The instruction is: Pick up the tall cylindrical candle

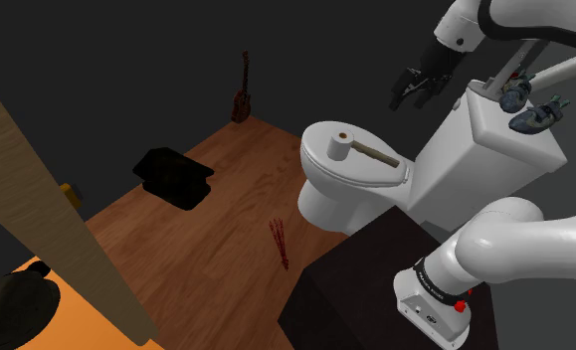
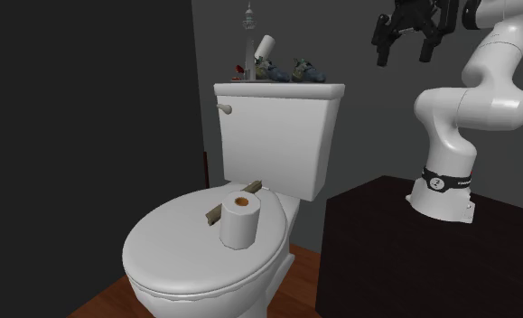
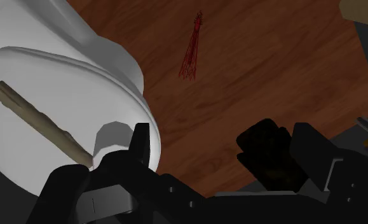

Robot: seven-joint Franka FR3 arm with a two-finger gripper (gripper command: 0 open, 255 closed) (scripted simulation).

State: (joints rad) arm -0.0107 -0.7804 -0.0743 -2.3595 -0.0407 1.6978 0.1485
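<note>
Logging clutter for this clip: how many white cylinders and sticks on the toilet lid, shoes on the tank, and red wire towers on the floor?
White cylinder on the lid: 1
Brown stick on the lid: 1
Shoes on the tank: 2
Red wire towers on the floor: 1
Total: 5

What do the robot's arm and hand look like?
The arm is white, made of fat rounded tubes with dark rings at the joints. A dark band near its bottom carries a small white logo. The hand is all black with two chunky fingers.
</note>
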